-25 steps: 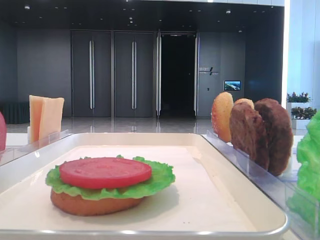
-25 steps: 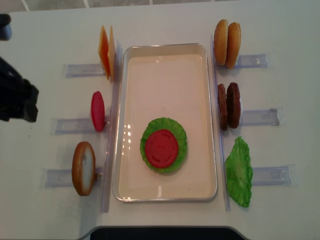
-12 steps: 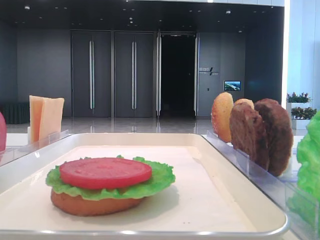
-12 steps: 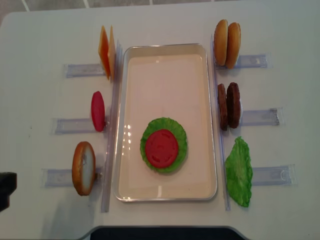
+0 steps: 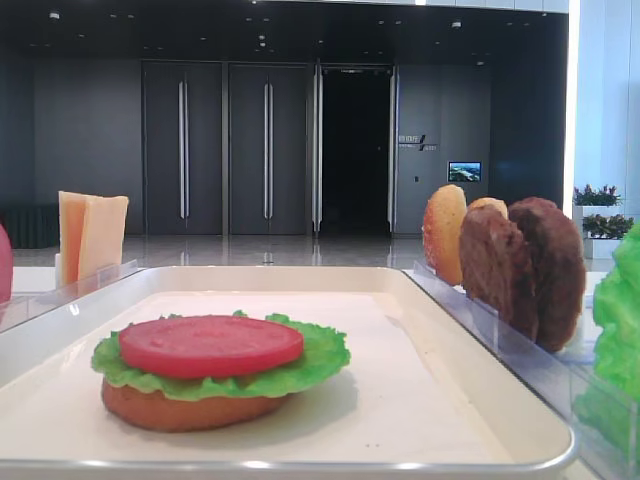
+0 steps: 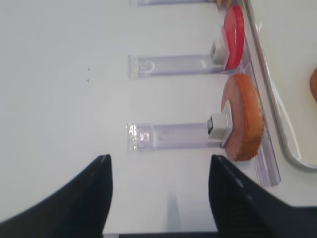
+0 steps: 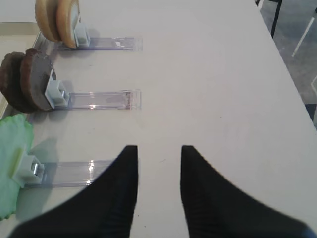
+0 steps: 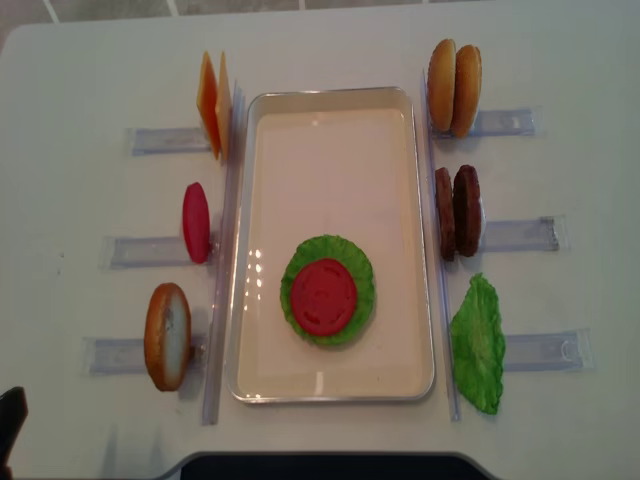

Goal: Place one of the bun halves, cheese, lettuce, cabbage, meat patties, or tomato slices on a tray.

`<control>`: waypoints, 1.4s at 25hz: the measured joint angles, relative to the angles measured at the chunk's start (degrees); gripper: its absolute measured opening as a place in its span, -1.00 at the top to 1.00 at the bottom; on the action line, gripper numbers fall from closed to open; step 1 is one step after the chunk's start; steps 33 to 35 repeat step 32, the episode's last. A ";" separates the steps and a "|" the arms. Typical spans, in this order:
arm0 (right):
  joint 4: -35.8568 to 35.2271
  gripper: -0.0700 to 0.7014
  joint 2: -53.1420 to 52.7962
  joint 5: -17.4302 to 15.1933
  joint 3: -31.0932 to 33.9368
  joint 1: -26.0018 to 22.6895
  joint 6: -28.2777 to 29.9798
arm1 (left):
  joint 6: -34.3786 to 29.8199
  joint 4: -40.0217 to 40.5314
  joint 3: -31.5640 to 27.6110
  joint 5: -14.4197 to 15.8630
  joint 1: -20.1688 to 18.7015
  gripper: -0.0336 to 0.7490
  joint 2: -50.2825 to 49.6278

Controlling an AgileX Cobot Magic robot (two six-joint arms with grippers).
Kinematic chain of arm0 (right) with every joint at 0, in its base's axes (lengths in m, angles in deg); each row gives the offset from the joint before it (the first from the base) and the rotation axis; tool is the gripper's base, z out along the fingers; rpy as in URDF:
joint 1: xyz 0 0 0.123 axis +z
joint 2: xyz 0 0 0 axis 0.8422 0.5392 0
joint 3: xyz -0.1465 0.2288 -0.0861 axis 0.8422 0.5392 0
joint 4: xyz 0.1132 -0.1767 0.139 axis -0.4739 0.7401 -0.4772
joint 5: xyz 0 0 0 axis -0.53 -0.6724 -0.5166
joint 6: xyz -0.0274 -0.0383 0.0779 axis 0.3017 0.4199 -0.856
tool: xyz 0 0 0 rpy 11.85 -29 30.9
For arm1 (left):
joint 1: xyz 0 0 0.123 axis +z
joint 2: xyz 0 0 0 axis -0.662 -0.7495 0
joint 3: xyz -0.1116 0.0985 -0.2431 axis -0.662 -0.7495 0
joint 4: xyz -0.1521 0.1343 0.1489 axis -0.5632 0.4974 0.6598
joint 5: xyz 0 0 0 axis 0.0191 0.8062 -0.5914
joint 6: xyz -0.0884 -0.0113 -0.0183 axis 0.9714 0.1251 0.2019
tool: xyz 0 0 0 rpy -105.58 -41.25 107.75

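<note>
Your tray [image 8: 330, 130] sits in the middle of the tabletop [image 8: 80, 80], and it already carries a stack: a bun half [image 5: 185, 410] at the bottom, a lettuce leaf [image 8: 352, 272] on it, and a tomato slice [image 8: 323, 297] on top. The stack lies in the near half of the tray.

To the left of the tray, on clear acrylic holders [image 8: 135, 250], you have cheese slices [image 8: 212, 105] standing on edge at the far end, a spare tomato slice [image 8: 196, 222] in the middle, and another bun half [image 8: 167, 336] nearest you. To the right stand two bun halves [image 8: 454, 87] at the far end, two meat patties [image 8: 456, 211] in the middle, and a second lettuce leaf [image 8: 478, 344] at the near end.

Your left end effector [image 6: 158, 188] hovers over bare tabletop beside the near-left bun half, its fingers wide apart and holding nothing. Your right end effector [image 7: 158, 173] hangs over the tabletop right of the lettuce holder, its fingers apart too, with nothing between them.
</note>
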 joint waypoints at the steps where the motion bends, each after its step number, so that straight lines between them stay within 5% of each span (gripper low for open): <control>1: 0.00 0.21 0.00 0.00 0.00 0.00 0.00 | 0.06 0.00 -0.35 -0.53 0.00 -0.29 1.03; 9: 0.00 0.21 0.00 0.00 0.00 0.00 0.00 | 0.09 0.00 -1.35 -2.57 0.00 -0.29 5.87; 35: 0.00 0.21 0.00 0.00 0.00 0.00 0.00 | 0.12 0.00 -1.42 -2.68 0.00 -0.29 5.87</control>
